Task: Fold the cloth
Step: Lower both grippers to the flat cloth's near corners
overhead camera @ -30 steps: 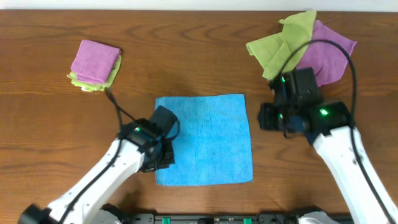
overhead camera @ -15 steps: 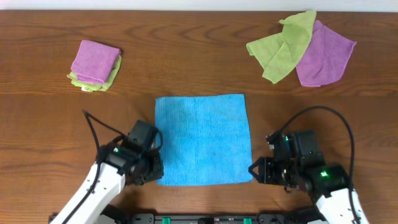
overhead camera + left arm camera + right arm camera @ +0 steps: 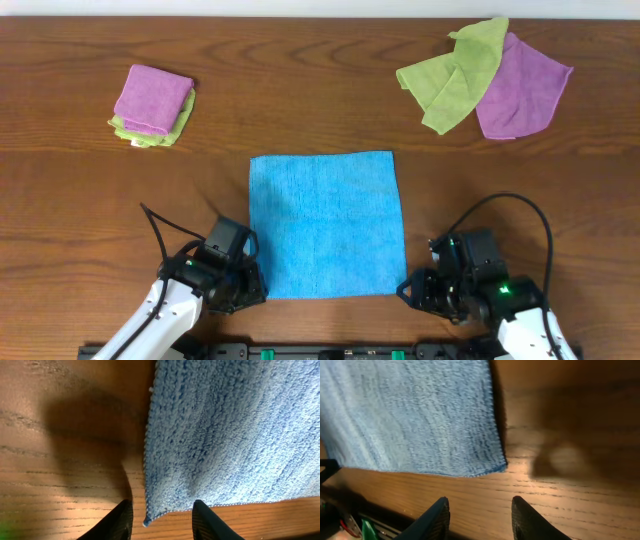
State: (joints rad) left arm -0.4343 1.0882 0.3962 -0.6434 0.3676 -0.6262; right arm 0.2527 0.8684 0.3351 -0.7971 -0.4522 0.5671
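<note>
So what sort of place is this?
Probably a robot test bench: a brown wooden table, a flat sky-blue microfibre cloth with the left gripper and right gripper at its near corners, a folded purple-and-green cloth stack and loose lime-green and purple cloths aside.

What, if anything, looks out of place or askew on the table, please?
Nothing is spilled or damaged. The blue cloth lies flat and square. Only the lime-green cloth and purple cloth at the far right look untidy: crumpled and overlapping, unlike the folded pile far left.
</note>
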